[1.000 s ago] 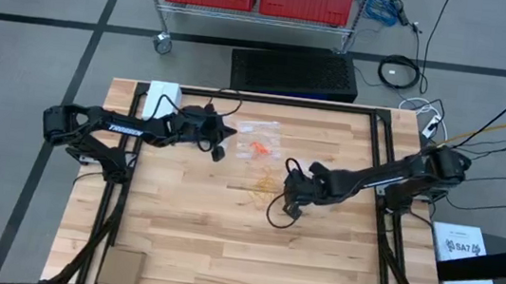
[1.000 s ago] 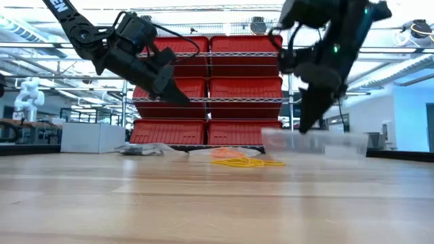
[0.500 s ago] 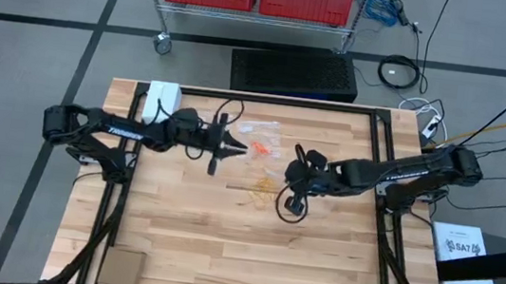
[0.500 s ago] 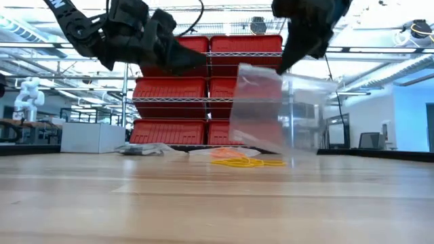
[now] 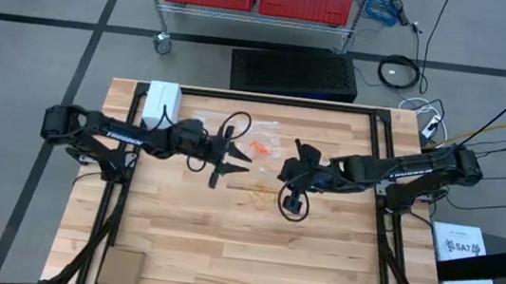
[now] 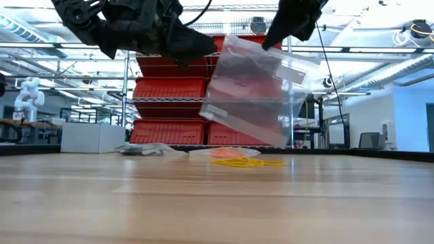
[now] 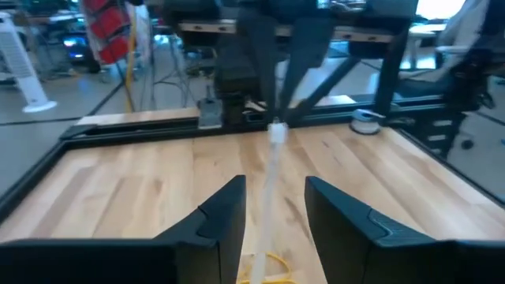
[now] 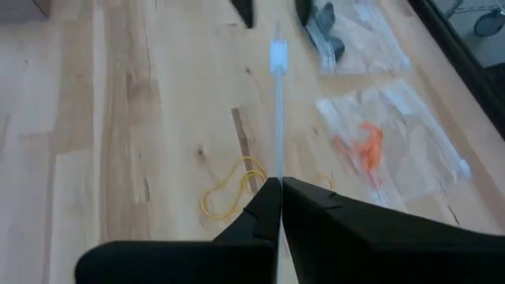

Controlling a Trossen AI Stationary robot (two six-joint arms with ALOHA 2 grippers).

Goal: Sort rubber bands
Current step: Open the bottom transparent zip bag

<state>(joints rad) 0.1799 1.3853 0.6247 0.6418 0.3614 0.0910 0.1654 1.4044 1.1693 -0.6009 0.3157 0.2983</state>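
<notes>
My right gripper [image 5: 286, 170] is shut on a clear zip bag [image 6: 254, 95] held in the air over the middle of the table. My left gripper [image 5: 243, 163] is open just left of it. Its fingers [image 7: 229, 213] stand on either side of the bag's edge [image 7: 272, 170] with a gap on each side. Loose yellow rubber bands [image 5: 261, 193] lie on the wood below. Orange bands [image 8: 363, 150] lie in a clear bag flat on the table. Another flat bag holds black bands [image 8: 327, 35]. My right gripper pinches the zip bag's upper edge [image 8: 277, 175] between its two shut fingers, coming from the table's right. The bag is lifted clear of the table and hangs tilted below the fingers [image 6: 274, 34], its lower end swung toward the left arm.
A black cable loop [image 5: 293, 206] hangs by my right gripper. A white box [image 5: 163, 94] sits at the far left corner and a cardboard piece [image 5: 121, 266] at the near left. A black metal frame [image 5: 381, 147] borders the table. Red bins [image 6: 237, 74] stand behind.
My right gripper has risen and gone toward the far edge, lifting the zip bag off the table; the bag now hangs tilted in the air. My left gripper has moved toward the table's right, up to the bag, and has opened around its edge.
</notes>
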